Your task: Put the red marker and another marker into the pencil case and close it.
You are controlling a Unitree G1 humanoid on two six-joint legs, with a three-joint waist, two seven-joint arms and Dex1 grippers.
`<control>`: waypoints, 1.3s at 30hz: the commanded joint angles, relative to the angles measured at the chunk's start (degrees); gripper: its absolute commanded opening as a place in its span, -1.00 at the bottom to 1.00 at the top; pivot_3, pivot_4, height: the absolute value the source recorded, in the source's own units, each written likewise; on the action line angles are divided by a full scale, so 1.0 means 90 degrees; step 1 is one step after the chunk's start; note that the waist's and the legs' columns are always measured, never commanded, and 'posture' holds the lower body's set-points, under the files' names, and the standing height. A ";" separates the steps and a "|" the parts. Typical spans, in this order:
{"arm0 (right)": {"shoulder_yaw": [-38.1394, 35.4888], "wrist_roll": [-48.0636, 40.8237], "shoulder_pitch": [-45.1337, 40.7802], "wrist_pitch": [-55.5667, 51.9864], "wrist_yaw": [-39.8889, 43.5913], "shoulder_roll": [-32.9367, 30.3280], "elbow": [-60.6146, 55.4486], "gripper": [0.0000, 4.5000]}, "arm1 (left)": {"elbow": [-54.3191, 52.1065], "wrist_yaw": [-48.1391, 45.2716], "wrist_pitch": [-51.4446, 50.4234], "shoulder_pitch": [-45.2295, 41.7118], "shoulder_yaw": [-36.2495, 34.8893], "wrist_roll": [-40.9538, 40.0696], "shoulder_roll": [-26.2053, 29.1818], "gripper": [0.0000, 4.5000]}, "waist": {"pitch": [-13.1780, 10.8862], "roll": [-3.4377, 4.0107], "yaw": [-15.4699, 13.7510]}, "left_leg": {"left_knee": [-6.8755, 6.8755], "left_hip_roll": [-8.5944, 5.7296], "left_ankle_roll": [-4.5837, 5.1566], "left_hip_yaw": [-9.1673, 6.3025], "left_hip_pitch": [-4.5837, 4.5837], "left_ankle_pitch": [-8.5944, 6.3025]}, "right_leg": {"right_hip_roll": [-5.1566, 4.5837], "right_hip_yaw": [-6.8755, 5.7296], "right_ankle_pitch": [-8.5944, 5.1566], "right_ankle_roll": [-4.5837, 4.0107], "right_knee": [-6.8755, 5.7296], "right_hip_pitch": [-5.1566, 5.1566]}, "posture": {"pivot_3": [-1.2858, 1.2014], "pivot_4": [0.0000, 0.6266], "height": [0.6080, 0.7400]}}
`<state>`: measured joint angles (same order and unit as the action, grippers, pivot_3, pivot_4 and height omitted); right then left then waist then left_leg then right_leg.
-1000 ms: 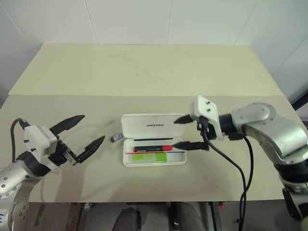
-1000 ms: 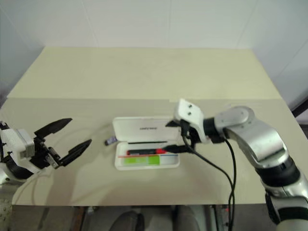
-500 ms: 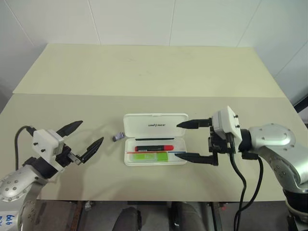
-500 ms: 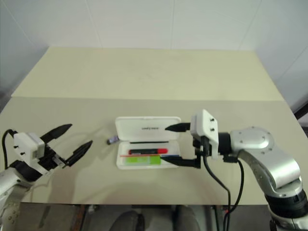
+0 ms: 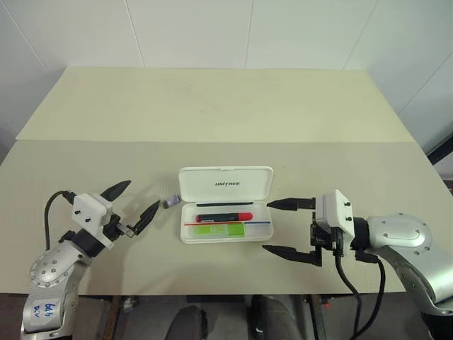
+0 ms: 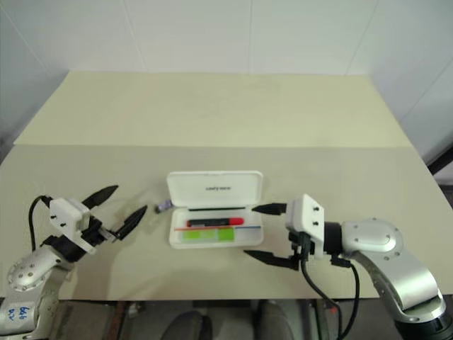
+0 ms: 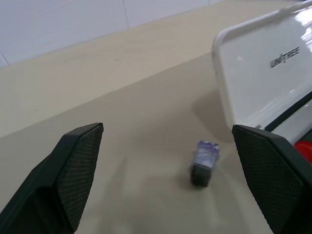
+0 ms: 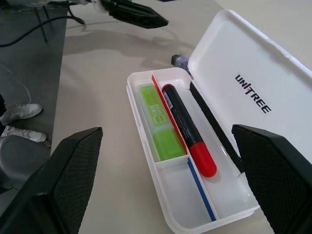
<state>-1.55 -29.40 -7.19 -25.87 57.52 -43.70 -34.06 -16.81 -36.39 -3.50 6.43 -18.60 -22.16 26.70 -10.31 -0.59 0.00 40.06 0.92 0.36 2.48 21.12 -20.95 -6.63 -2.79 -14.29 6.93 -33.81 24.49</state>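
Note:
The pencil case (image 5: 225, 184) lies open at mid-table, its white lid tilted back. In its tray rest the red marker (image 5: 225, 217) and, in front of it, the lime-green marker (image 5: 221, 229). The right wrist view shows both side by side: red marker (image 8: 187, 129), green marker (image 8: 156, 122). My right gripper (image 5: 267, 227) stands open just off the case's right end, pointing at it, holding nothing. Left of the case, my left gripper (image 5: 144, 193) is open and empty, aimed toward the lid (image 7: 263, 73).
A small purple-grey stubby piece (image 5: 170, 202) lies on the table by the case's left rear corner, between it and the left gripper; it is also in the left wrist view (image 7: 204, 161). The beige table (image 5: 212, 106) stretches far behind the case.
My right gripper has drawn back from over the case's right end, toward the front edge and lower. The left gripper sank and edged toward the case. Both stayed open.

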 commanded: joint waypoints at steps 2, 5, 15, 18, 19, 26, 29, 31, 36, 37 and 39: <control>-0.0029 0.0005 0.0042 0.0118 -0.0169 0.0015 -0.0260 1.00 | -0.0115 -0.0202 -0.0002 -0.0010 0.0081 -0.0411 -0.0087 1.00 | 0.0000 0.0000 0.0000 | 0.0000 0.0003 0.0000 0.0000 0.0000 0.0000 | -0.0003 0.0001 0.0000 0.0000 0.0001 0.0000 | 0.03 -0.52 1.00; -0.0050 0.0049 0.0074 0.0145 -0.0268 0.0035 -0.0228 1.00 | 0.0023 -0.0365 -0.0196 0.0006 0.0205 -0.0365 0.0077 1.00 | 0.0000 0.0000 -0.0001 | 0.0001 0.0001 0.0000 0.0000 -0.0001 0.0000 | -0.0004 0.0001 0.0000 0.0000 0.0001 0.0000 | 0.03 -0.52 1.00; -0.0074 0.0168 0.0178 0.0241 -0.0396 -0.0010 -0.0160 1.00 | 0.0673 -0.0469 -0.0271 -0.0403 0.0444 -0.0149 0.0317 1.00 | 0.0000 0.0000 -0.0007 | 0.0000 -0.0008 0.0002 0.0000 0.0001 0.0001 | 0.0001 -0.0001 0.0000 0.0000 -0.0005 -0.0001 | 0.03 -0.52 1.00; -0.0097 0.0191 0.0209 0.0248 -0.0432 -0.0005 -0.0158 1.00 | 0.0932 -0.0621 -0.0218 -0.0624 0.0535 -0.0116 0.0381 1.00 | 0.0000 0.0000 -0.0011 | 0.0001 -0.0009 0.0002 -0.0001 0.0002 0.0001 | 0.0001 -0.0002 0.0000 0.0000 -0.0005 -0.0001 | 0.03 -0.52 1.00; -0.0098 0.0206 0.0208 0.0249 -0.0451 -0.0001 -0.0152 1.00 | 0.1035 -0.0665 -0.0228 -0.0717 0.0583 -0.0086 0.0416 1.00 | 0.0000 0.0000 -0.0013 | 0.0001 -0.0010 0.0002 0.0000 0.0000 0.0001 | 0.0001 -0.0002 0.0000 0.0000 -0.0006 -0.0001 | 0.03 -0.52 1.00; -0.0086 0.0283 0.0210 0.0209 -0.0582 -0.0007 -0.0181 1.00 | 0.1647 -0.1242 -0.0244 -0.1231 0.0888 -0.0016 0.0663 1.00 | 0.0000 0.0000 -0.0012 | 0.0000 -0.0011 0.0001 0.0001 0.0005 0.0002 | 0.0003 -0.0003 0.0000 0.0000 -0.0007 0.0001 | 0.03 -0.52 1.00; -0.0075 0.0310 0.0198 0.0196 -0.0623 -0.0008 -0.0189 1.00 | 0.2003 -0.1245 -0.0231 -0.1496 0.1008 0.0183 0.0738 1.00 | 0.0000 0.0000 -0.0011 | 0.0001 -0.0013 0.0001 0.0002 0.0003 0.0003 | 0.0003 -0.0003 0.0000 0.0000 -0.0007 0.0000 | 0.03 -0.52 1.00; -0.0079 0.0332 0.0207 0.0176 -0.0666 -0.0024 -0.0220 1.00 | 0.2194 -0.1364 -0.0185 -0.1645 0.1076 0.0263 0.0786 1.00 | 0.0000 0.0000 -0.0012 | 0.0001 -0.0012 0.0002 0.0002 0.0003 0.0003 | 0.0003 -0.0003 0.0001 0.0001 -0.0007 0.0000 | 0.03 -0.52 1.00; -0.0097 0.0327 0.0211 0.0069 -0.0832 -0.0041 -0.0316 1.00 | 0.2485 -0.1428 -0.0228 -0.1942 0.1104 0.0360 0.0830 1.00 | 0.0000 0.0000 -0.0013 | 0.0001 -0.0013 0.0002 0.0002 0.0004 0.0004 | 0.0004 -0.0003 0.0001 0.0001 -0.0008 0.0000 | 0.03 -0.52 1.00; -0.0095 0.0325 0.0208 0.0054 -0.0856 -0.0043 -0.0325 1.00 | 0.2555 -0.1455 -0.0210 -0.1993 0.1124 0.0387 0.0840 1.00 | 0.0000 0.0000 -0.0012 | 0.0001 -0.0013 0.0002 0.0002 0.0004 0.0004 | 0.0004 -0.0003 0.0001 0.0001 -0.0007 0.0000 | 0.03 -0.52 1.00; -0.0084 0.0322 0.0202 0.0039 -0.0888 -0.0049 -0.0336 1.00 | 0.2690 -0.1474 -0.0199 -0.2093 0.1167 0.0459 0.0855 1.00 | 0.0000 0.0000 -0.0012 | 0.0001 -0.0013 0.0002 0.0003 0.0004 0.0004 | 0.0003 -0.0003 0.0001 0.0001 -0.0008 0.0000 | 0.03 -0.52 1.00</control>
<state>-1.43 -26.40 -5.38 -25.47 50.16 -43.72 -34.79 6.75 -49.17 -6.16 -11.45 -8.18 -18.64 33.75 -10.31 -0.59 -0.11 40.06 0.81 0.38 2.50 21.15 -20.92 -6.60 -2.82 -14.28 6.94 -33.88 24.49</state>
